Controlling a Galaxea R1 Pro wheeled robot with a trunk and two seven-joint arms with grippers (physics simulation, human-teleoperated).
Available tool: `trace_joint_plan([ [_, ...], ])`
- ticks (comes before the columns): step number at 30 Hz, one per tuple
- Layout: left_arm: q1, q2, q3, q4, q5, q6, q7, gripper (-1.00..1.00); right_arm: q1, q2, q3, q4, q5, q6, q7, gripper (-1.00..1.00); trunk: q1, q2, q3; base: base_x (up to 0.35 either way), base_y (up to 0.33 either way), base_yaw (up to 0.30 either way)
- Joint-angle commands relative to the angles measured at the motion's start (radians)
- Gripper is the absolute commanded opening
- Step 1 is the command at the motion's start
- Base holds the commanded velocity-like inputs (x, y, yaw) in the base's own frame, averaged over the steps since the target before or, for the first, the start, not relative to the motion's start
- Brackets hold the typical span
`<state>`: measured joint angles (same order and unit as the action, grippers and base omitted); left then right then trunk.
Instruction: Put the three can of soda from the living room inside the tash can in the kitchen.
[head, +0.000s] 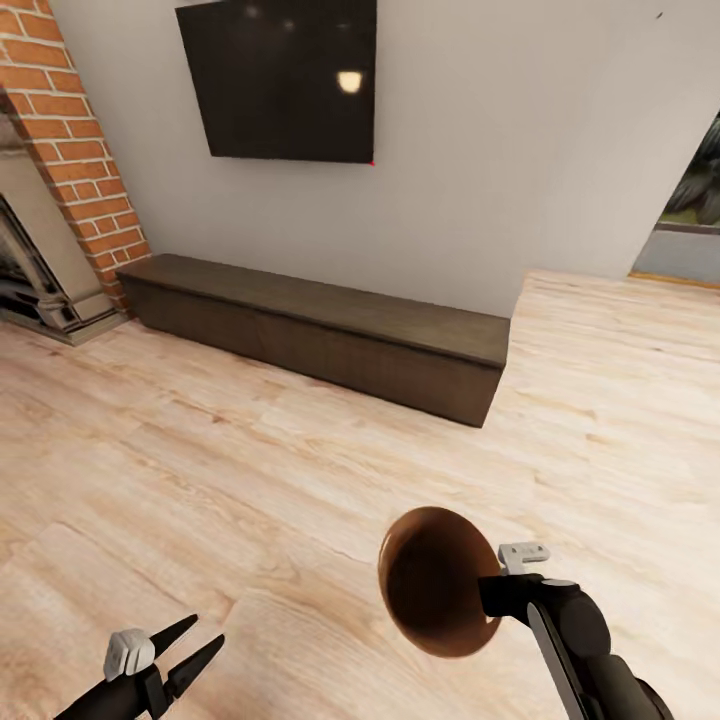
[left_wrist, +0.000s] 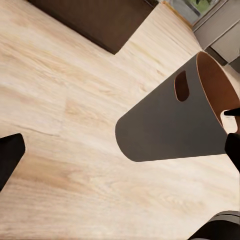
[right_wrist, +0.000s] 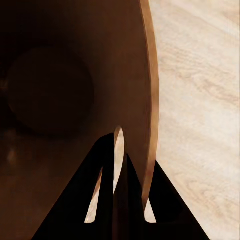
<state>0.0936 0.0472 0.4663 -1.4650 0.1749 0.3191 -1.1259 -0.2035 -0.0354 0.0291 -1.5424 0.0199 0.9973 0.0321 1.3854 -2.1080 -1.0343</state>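
Two grippers sit low in your head view. Your right gripper is clamped on the rim of the round tapered trash can, grey outside and coppery brown inside, carrying it roughly upright above the pale wood-plank floor with its mouth facing up. In your right wrist view the dark fingers straddle the can's wall, one inside and one outside. Your left gripper holds nothing, its black fingers spread apart. Your left wrist view shows the can's grey side with an oval handle slot. Ahead, a long dark wooden bench stands against the white wall under a black wall-mounted screen, with a red-brick fireplace to its left.
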Motion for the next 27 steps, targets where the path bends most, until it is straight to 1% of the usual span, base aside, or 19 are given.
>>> trace_joint_plan([
  [1,0.0,0.0,0.0,0.0,0.0,0.0,0.0,1.0,0.0,0.0,0.0,0.0,-0.018,0.0,0.005,-1.0,0.0,0.0,0.0,0.291,0.198,0.287],
  [9,0.0,0.0,0.0,0.0,0.0,0.0,0.0,1.0,-0.001,0.0,0.0,0.0,-0.018,0.0,0.005,-1.0,0.0,0.0,0.0,0.291,0.199,0.287],
  [15,0.0,0.0,0.001,0.0,0.0,-0.002,0.0,1.0,0.0,0.0,0.0,0.0,-0.018,0.0,0.005,-1.0,0.0,0.0,0.0,0.098,0.069,0.286],
  [19,0.0,0.0,0.001,0.0,0.0,-0.002,0.0,1.0,0.0,0.0,0.0,0.001,-0.018,0.0,0.005,-1.0,0.0,0.0,0.0,-0.173,0.123,0.285],
  [27,0.0,0.0,0.002,0.001,0.0,-0.002,0.0,1.0,0.0,0.0,0.0,0.001,-0.018,0.0,0.005,-1.0,0.0,0.0,0.0,-0.28,0.168,0.285],
])
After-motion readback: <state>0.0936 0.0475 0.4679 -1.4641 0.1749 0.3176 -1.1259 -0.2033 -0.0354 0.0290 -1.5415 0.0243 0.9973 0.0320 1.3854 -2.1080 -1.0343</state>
